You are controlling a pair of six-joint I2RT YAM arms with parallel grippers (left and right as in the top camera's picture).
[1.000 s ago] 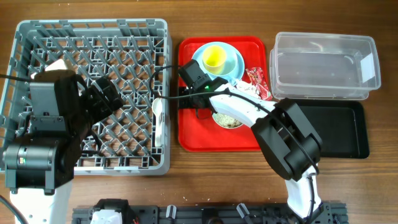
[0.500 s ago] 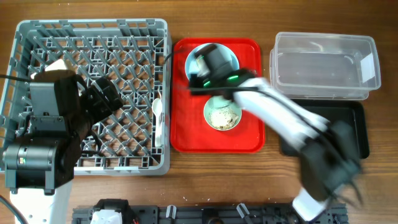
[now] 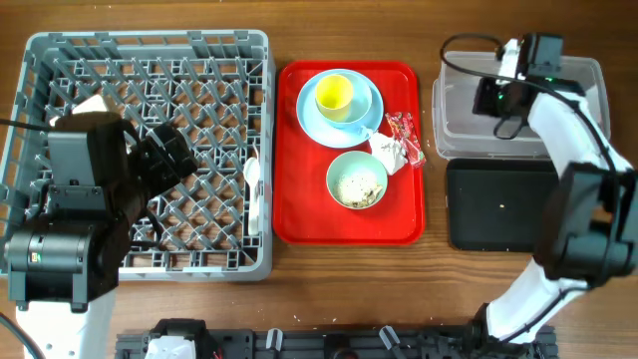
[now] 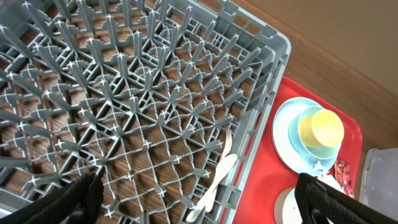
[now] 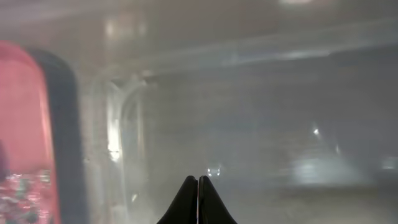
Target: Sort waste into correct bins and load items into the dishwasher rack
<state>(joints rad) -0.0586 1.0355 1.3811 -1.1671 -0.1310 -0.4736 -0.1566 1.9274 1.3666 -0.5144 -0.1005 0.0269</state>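
Swinging off the red tray [image 3: 299, 199], the right gripper [image 5: 198, 186] now hangs over the clear tub [image 3: 588, 110], jaws pinched shut and seemingly empty, though the view is blurred. The wrapper [image 3: 407, 130] and napkin [image 3: 387, 152] remain on the tray, unsorted. The left gripper [image 4: 199, 196] gapes wide above the rack [image 3: 60, 60].

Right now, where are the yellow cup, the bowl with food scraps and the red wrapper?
yellow cup [image 3: 335, 95]: overhead view, on its inside hollow.
bowl [image 3: 331, 179]: overhead view, on its left rim.
red wrapper [image 3: 407, 131]: overhead view, on its crinkled middle.
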